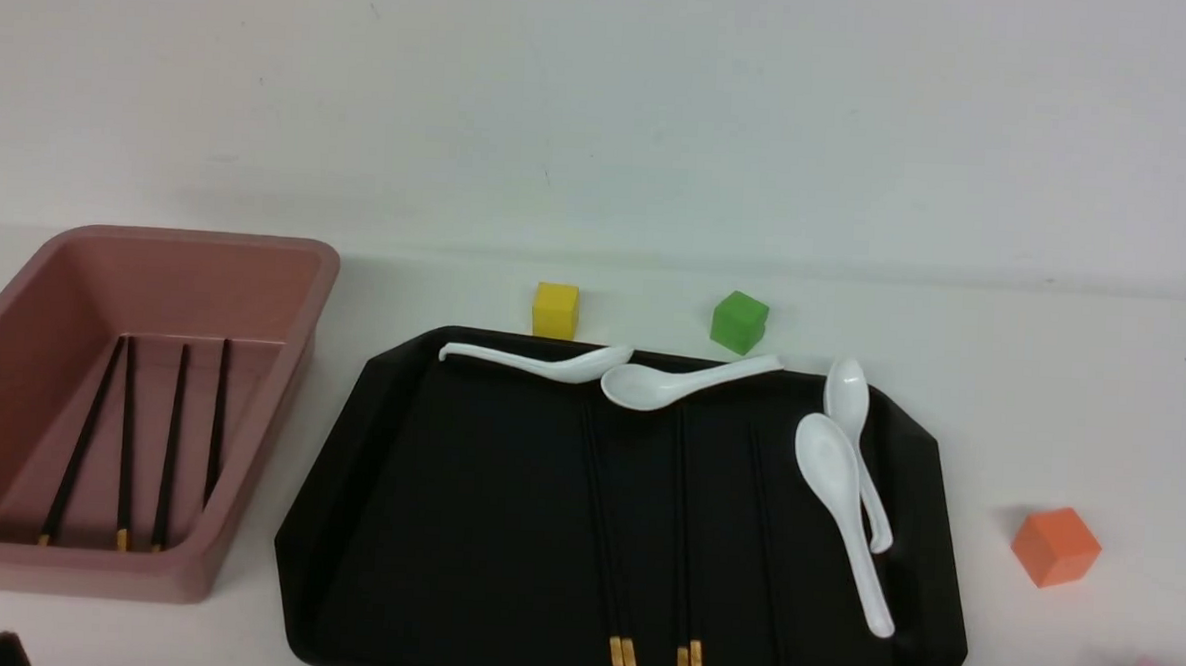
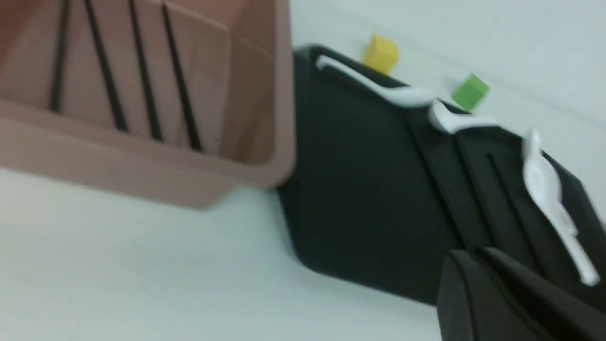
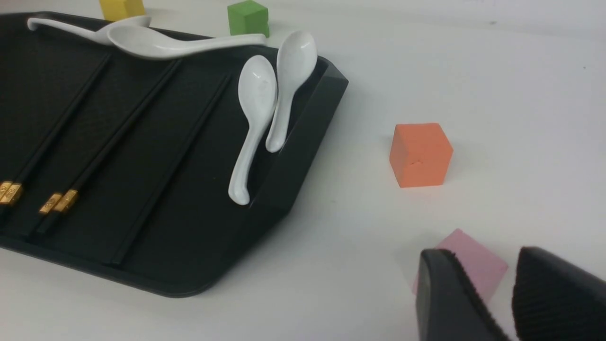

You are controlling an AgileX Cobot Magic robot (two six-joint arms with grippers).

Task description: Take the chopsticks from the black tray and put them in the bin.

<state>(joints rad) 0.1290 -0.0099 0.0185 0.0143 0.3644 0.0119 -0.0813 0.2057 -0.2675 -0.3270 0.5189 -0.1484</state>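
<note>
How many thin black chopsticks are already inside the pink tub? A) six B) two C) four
C, because four thin black chopsticks with gold ends lean side by side inside the deep dusty-pink plastic tub.

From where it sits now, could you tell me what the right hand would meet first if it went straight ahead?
Most likely the pink cube, lying just past the right hand; depth is hard to judge from the right wrist view.
</note>
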